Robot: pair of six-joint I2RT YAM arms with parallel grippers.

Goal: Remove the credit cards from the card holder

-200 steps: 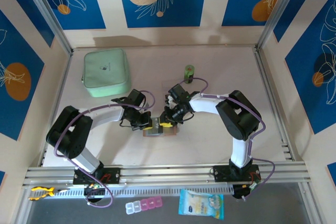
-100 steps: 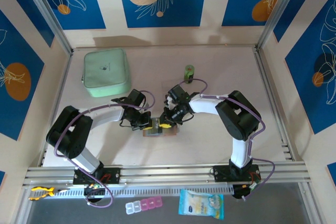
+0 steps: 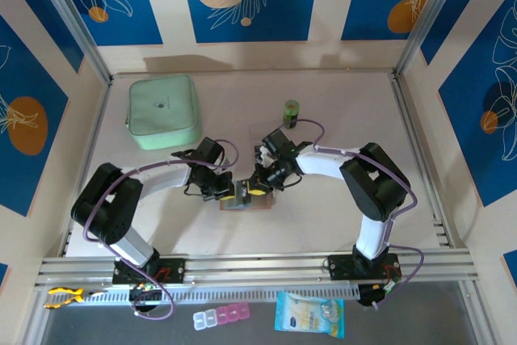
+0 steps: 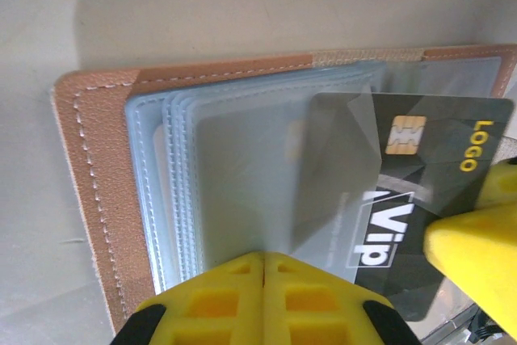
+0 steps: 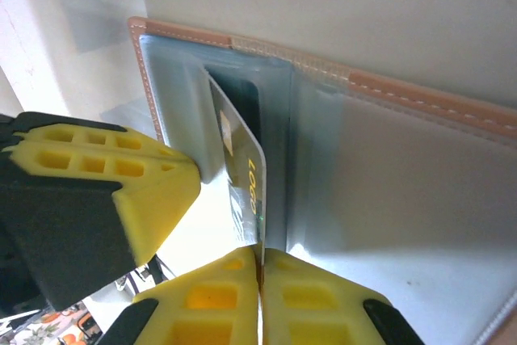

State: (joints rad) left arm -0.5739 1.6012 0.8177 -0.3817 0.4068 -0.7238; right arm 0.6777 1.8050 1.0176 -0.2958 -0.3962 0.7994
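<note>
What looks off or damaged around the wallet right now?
Nothing is damaged. One dark credit card sticks halfway out of the card holder, slightly skewed to its clear sleeves, and the right gripper is closing on its edge. The left gripper is shut at the sleeves' near edge. That fits an extraction.

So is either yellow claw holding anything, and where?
The right gripper is closing on a dark credit card at its protruding edge. The left gripper is shut over the card holder; whether it grips cannot be told.
</note>
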